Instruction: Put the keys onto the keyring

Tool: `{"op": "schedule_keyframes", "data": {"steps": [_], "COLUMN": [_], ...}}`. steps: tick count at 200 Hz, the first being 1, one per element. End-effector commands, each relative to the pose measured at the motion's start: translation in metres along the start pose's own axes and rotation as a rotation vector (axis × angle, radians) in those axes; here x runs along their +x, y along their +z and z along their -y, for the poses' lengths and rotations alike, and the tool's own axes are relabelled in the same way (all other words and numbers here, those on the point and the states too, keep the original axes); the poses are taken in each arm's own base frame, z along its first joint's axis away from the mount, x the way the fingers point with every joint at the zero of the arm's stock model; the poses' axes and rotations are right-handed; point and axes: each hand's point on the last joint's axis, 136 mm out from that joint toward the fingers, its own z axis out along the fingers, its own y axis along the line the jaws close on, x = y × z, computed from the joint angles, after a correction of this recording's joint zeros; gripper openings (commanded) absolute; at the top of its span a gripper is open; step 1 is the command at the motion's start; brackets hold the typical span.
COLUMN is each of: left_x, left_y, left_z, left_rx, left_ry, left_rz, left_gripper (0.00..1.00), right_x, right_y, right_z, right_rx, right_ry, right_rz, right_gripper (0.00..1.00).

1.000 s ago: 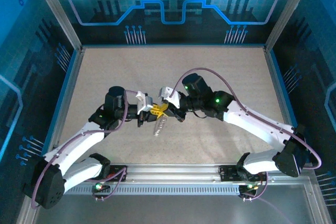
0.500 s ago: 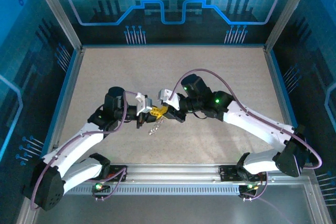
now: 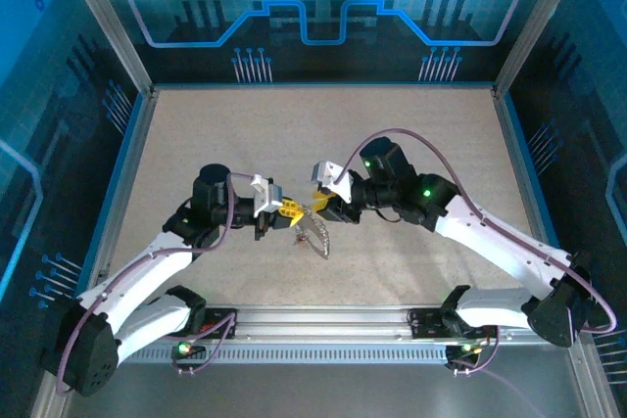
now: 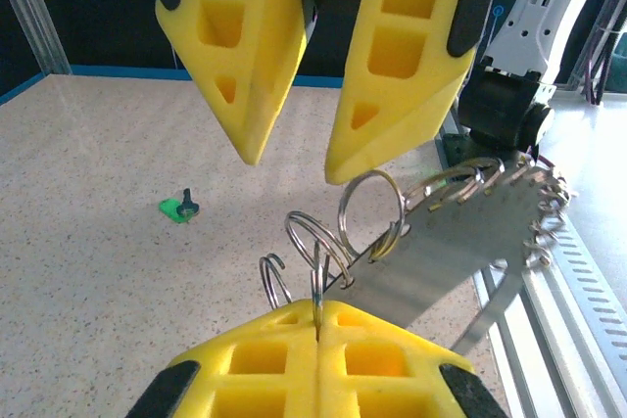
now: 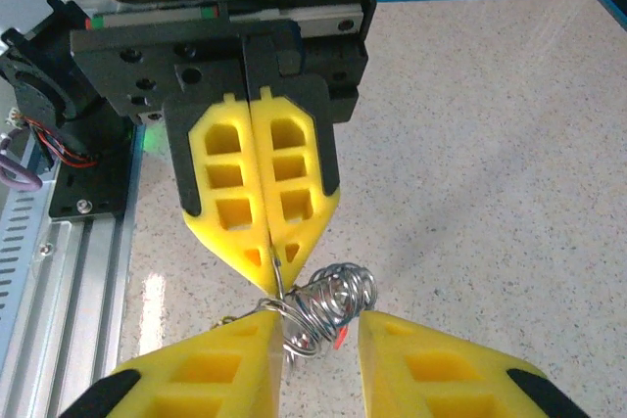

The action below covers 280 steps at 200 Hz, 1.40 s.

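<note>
Steel keyring [image 5: 333, 302] pinched in tightly closed left gripper [image 5: 269, 266]; right gripper [image 5: 321, 340] parted, holding nothing. Threading stage, by judgement; next move requires collecting green key [image 4: 177, 209].

no legible text, no labels, no numbers

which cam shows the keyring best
Left wrist: the thin silver wire keyring shows its coils up close, pinched in the left gripper. Right wrist shows the keyring bunched; top external, the keyring as a small blur.
</note>
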Motion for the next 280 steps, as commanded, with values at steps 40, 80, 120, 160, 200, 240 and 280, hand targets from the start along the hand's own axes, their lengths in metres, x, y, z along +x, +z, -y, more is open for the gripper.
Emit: {"op": "schedule_keyframes", "data": {"steps": [40,80,120,160,200,240,280], "left_x": [-0.012,-0.008,-0.010,-0.011,-0.010,-0.007,-0.007], "left_y": [-0.003,-0.005,-0.004,-0.005,-0.004,-0.004,-0.005], "left_z": [0.012,0.015,0.012,0.011,0.011,0.015,0.016], "left_rx": [0.038,0.041,0.020,0.009,0.013,0.032,0.036], "left_ry": [0.096,0.134,0.124,0.134,0.141,0.130,0.121], "left_rz": [0.043,0.027,0.033,0.045,0.047,0.039,0.035], "left_gripper": [0.00,0.00,0.00,0.00,0.00,0.00,0.00], "right_x": [0.006,0.008,0.007,0.010,0.006,0.007,0.002], "right_y": [-0.007,-0.004,0.004,0.007,0.002,0.004,0.005], "right_z": [-0.030,-0.032,-0.038,-0.044,-0.044,-0.027,-0.027], "right_rx": [-0.120,-0.150,-0.185,-0.206,-0.203,-0.144,-0.164], "right_ry": [-0.321,-0.354,-0.320,-0.295,-0.280,-0.248,-0.236], "right_rz": [0.094,0.103,0.119,0.118,0.162,0.154,0.190], "right_gripper": [0.36,0.36,0.37,0.41,0.41,0.55,0.56]}}
